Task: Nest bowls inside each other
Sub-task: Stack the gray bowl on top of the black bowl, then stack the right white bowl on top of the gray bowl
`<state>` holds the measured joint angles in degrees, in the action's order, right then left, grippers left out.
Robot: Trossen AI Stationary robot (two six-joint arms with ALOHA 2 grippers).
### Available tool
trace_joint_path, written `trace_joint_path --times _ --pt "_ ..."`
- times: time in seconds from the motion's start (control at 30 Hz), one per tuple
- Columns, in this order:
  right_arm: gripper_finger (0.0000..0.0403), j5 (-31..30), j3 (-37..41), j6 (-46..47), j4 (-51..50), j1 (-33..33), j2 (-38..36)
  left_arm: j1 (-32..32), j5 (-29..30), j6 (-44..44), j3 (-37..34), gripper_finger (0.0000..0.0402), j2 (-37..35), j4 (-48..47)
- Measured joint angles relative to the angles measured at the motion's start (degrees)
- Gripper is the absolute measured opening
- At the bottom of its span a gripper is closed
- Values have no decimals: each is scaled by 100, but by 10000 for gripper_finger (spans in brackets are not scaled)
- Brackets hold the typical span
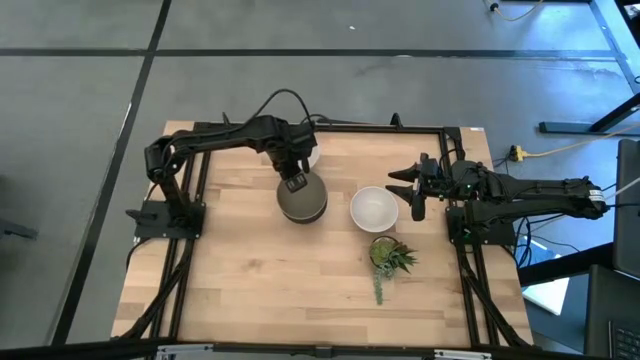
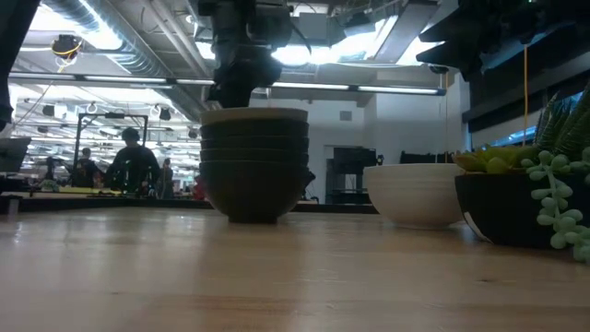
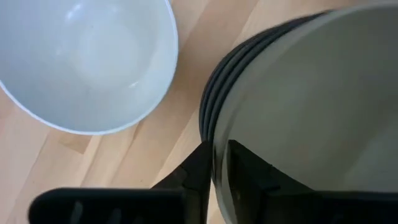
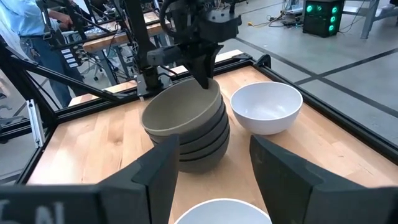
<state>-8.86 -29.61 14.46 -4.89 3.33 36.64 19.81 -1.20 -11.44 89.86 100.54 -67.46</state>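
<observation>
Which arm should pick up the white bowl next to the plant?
Right. The right gripper hangs open and empty just beside that white bowl, while the left gripper is clamped on the grey-beige bowl rim.

No readable text, label, brand, number or sign in any view.

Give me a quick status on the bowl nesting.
Left gripper jaws pinching the grey-beige bowl rim, atop the black bowl stack. Right gripper open, waiting at right edge. Two white bowls loose. Plant sprig nearby, clear.
</observation>
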Motion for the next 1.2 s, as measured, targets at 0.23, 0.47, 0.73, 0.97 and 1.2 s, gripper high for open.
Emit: trace_joint_path --times 0.23,0.47,0.73,0.97,1.2 --pt "198 2 1 -13 -11 0 0 -11 -7 80 0 84 1 -39" --pt "198 4 0 -131 -13 1 0 -39 -308 292 0 167 -3 -39" --pt "198 6 0 -129 -15 0 0 -84 -293 521 0 188 -392 422" --pt "198 7 1 -129 -15 0 -2 -7 -268 807 4 189 -1353 1398" --pt "198 868 0 150 -244 2 -2 -165 -217 1207 4 190 -2245 2133"
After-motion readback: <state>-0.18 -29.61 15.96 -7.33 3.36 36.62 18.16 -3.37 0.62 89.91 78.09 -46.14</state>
